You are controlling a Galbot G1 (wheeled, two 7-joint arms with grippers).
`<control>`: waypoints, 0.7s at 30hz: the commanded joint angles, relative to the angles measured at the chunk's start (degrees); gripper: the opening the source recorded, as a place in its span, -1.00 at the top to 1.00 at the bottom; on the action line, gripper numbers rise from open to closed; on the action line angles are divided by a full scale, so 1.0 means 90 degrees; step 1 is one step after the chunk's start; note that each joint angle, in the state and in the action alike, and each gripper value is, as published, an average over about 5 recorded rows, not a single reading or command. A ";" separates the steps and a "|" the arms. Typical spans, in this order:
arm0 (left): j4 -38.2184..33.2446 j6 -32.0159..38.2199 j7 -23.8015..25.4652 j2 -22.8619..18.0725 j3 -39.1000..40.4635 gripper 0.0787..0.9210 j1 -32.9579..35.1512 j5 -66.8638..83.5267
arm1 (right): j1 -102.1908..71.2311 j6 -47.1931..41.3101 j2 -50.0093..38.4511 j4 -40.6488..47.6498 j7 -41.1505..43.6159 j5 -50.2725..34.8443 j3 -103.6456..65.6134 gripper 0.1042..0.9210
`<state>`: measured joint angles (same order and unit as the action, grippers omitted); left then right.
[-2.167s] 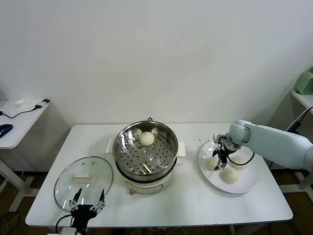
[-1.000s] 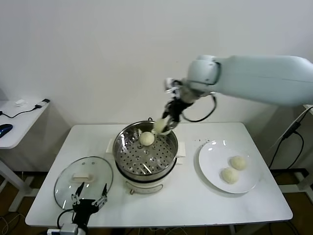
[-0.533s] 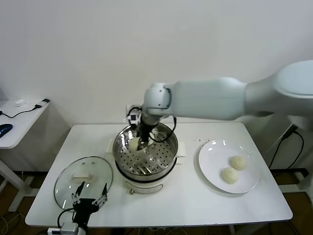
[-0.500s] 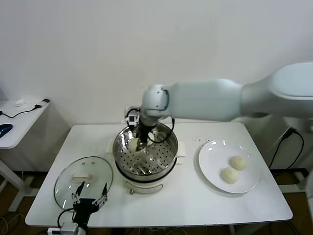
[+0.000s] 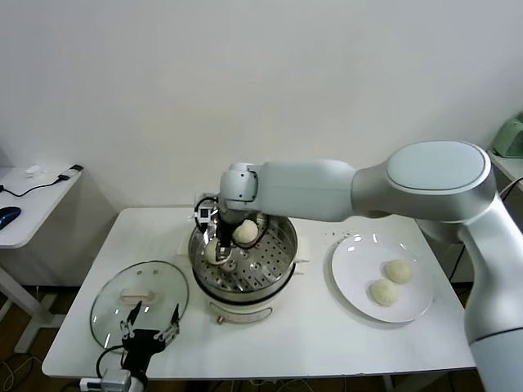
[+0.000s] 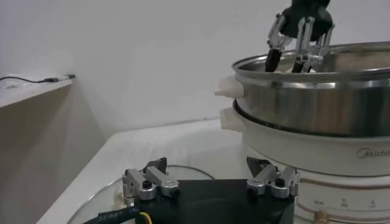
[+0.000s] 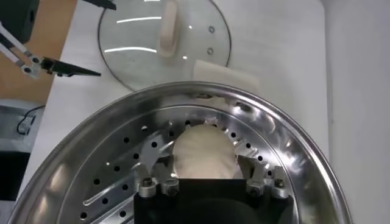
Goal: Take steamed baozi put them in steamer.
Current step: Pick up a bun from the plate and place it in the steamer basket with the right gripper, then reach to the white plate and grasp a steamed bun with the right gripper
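The steamer [image 5: 282, 263] stands mid-table, with one baozi [image 5: 246, 232] on its perforated tray. My right gripper [image 5: 219, 243] reaches down into the pot and is open around a second baozi [image 5: 213, 251], low at the tray's left side. In the right wrist view that baozi [image 7: 204, 149] sits between my right gripper's [image 7: 204, 169] fingers, on the tray. Two more baozi [image 5: 398, 271] [image 5: 382, 291] lie on the white plate [image 5: 343, 273] to the right. My left gripper [image 5: 147, 339] is parked open and empty at the table's front left edge.
A round glass lid [image 5: 139, 304] lies flat front left, just beyond my left gripper [image 6: 207, 165]. The steamer's wall [image 6: 304, 103] rises close to that gripper. A side table [image 5: 33, 196] with a cable stands far left. A wall is behind.
My right gripper carried a baozi from the plate over to the steamer and has lowered it to the left side of the tray. The left arm has moved slightly.
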<state>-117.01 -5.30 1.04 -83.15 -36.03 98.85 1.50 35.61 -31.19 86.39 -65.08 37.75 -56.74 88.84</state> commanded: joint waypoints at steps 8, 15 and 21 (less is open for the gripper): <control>-0.0167 -0.0010 0.0000 0.0003 -0.0004 -0.77 0.0132 -0.0009 | 0.2527 0.1864 -0.2301 -0.0952 0.2366 0.0377 0.1101 -0.76; -0.0222 -0.0043 -0.0011 0.0018 -0.0063 -0.77 0.0148 0.0043 | 0.3450 0.2099 -0.4309 -0.2310 0.2624 0.1258 0.2500 -0.76; -0.0233 -0.0049 -0.0009 0.0009 -0.0151 -0.77 0.0135 0.0069 | 0.2548 0.2042 -0.5475 -0.2533 0.2274 0.2700 0.3005 -0.76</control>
<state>-119.01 -5.60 0.99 -83.02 -37.10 99.99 1.99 57.44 -16.12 56.61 -80.06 55.69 -46.13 105.62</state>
